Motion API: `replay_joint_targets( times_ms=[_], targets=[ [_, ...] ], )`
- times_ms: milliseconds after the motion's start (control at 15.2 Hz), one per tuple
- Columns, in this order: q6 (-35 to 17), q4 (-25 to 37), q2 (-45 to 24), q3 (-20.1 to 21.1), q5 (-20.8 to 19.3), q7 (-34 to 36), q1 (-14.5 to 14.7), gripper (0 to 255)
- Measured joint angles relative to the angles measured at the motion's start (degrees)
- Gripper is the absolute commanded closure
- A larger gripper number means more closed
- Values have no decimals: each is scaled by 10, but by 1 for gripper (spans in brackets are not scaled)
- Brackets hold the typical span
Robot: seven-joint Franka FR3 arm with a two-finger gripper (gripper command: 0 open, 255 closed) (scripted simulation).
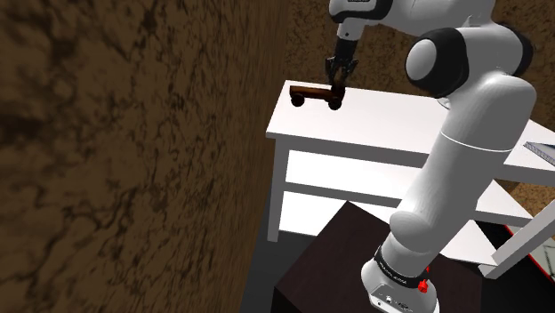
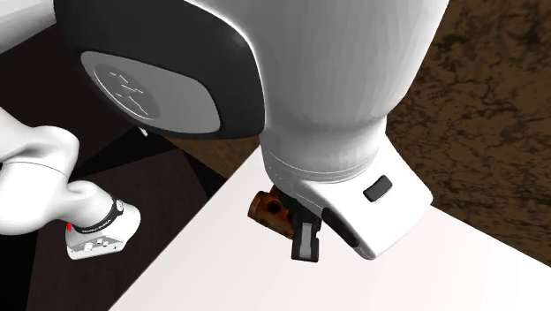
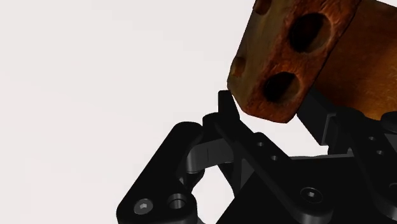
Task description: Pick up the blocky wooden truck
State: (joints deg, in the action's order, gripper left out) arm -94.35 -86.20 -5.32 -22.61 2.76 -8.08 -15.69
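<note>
Since the wooden truck [image 1: 313, 92] looks stiff and light, its flat sides suit a firm pinch; it stands at the worktop [image 1: 382, 133]'s far corner, the hand [image 1: 338, 78] over one end; whether clamped, I cannot tell.

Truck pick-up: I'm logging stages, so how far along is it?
Done: the gripper is down at the wooden truck, at its end toward the shoulder view's right, on the far corner of the white table. In hand: securing the grasp; whether it is clamped yet cannot be told. Left: the lift, since the wheels seem to rest on the tabletop.
</note>
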Motion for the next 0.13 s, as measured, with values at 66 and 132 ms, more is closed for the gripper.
replay_joint_targets(
  times_ms=[66, 132],
  targets=[
    [8, 11, -3, 0, 1, 1, 0, 255],
    [14, 18, -4, 0, 2, 0, -1, 255]
  ],
)
